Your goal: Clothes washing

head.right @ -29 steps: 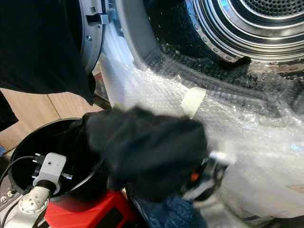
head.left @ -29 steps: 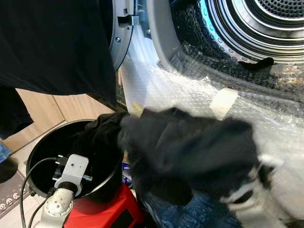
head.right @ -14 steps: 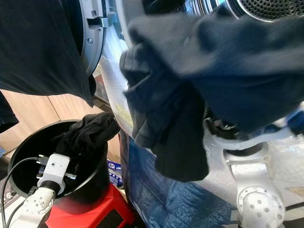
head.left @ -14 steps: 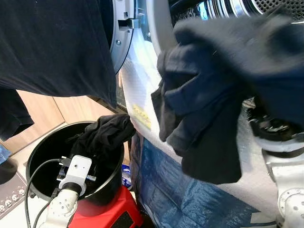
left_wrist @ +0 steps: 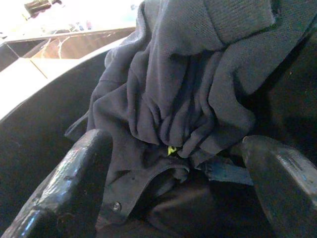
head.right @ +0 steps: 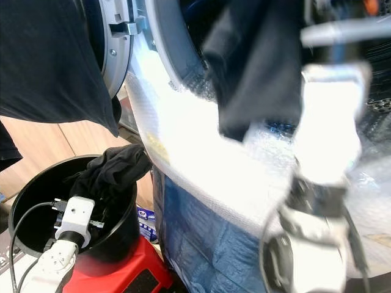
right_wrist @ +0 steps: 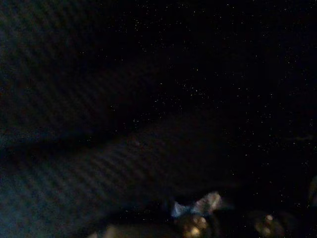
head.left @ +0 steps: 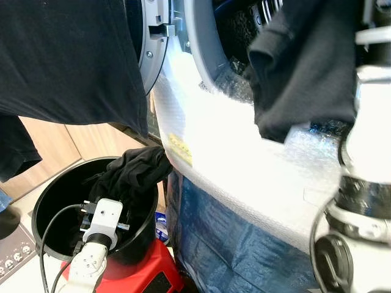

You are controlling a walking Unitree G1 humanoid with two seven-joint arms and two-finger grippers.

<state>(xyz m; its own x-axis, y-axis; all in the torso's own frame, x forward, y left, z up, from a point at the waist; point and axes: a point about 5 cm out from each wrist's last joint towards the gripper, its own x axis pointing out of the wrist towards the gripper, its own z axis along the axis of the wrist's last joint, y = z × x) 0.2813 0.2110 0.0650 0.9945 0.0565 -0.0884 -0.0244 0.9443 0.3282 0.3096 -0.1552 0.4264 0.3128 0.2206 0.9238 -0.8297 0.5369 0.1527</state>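
Garment [head.left: 302,67] hides right end effector, grip unclear | left end effector [left_wrist: 173,193] open in bucket [head.left: 52,204]

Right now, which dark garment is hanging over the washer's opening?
The dark garment carried up by the right arm, draped at the drum mouth; another lies in the black bucket, a third hangs on the door.

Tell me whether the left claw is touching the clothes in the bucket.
Apart. The left wrist view shows the open left claw framing the dark clothes, which lie beyond its fingers.

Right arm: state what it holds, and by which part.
A dark garment, carried up at the washer opening; the place of the hold is hidden.
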